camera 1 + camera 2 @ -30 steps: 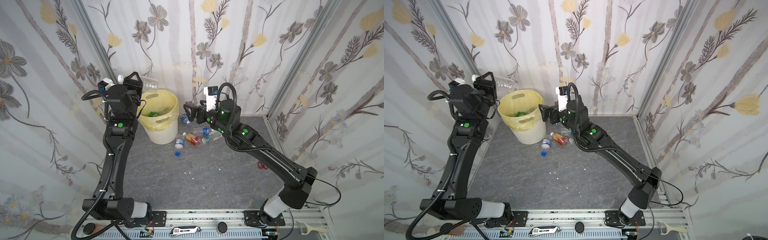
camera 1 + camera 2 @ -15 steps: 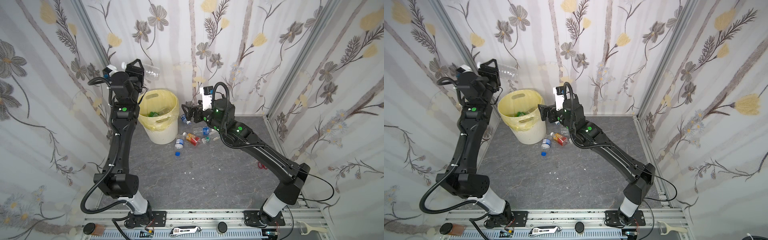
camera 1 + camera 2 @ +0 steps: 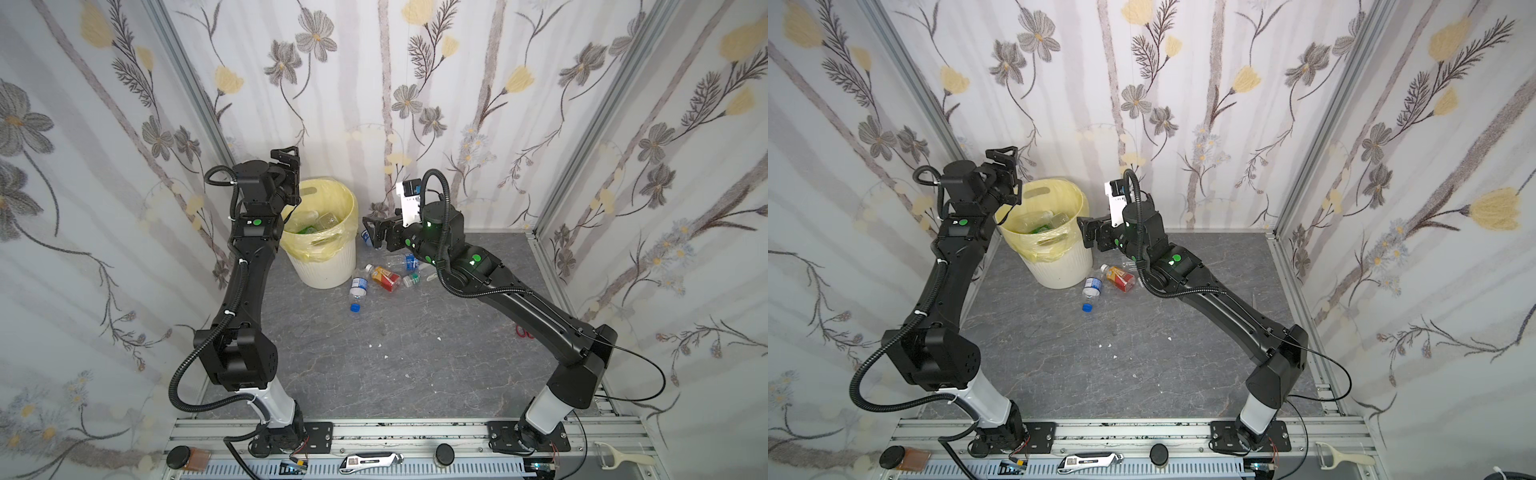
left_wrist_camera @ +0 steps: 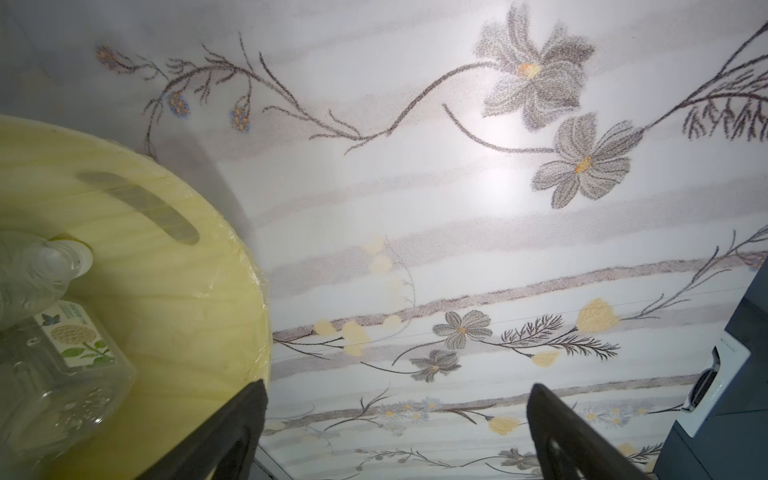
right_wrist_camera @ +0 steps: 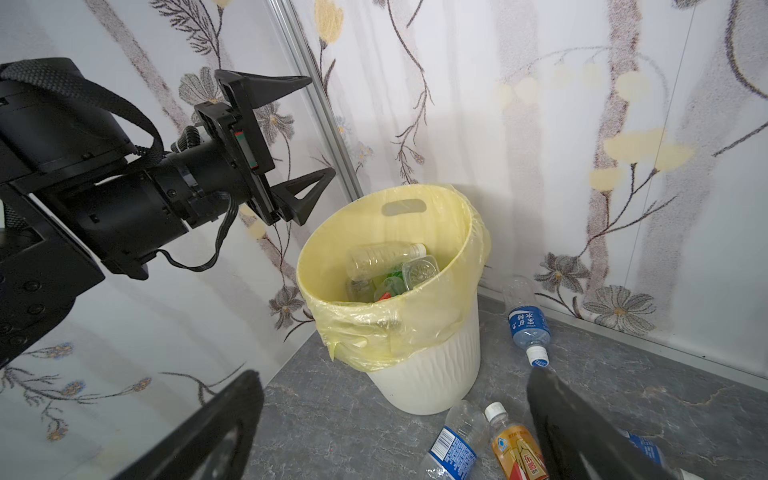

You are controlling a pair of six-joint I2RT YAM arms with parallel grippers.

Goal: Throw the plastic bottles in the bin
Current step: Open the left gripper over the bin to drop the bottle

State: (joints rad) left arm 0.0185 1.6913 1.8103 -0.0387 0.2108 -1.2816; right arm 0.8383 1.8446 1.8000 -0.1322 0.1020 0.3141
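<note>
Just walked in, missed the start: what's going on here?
Plastic bottles are being cleared into the bin. The left gripper is open and empty, raised by the bin's rim; several bottles lie inside. The right gripper, open and empty too, hovers low beside the bin near the ones on the floor.

One bin [image 3: 328, 270], at least five bottles [image 3: 358, 286] on the floor [image 3: 374, 365], one loose blue cap [image 3: 355, 307].

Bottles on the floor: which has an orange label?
The orange-labelled bottle with a white cap, lying by the bin beside a blue-labelled bottle; no other floor bottle shows orange.
</note>
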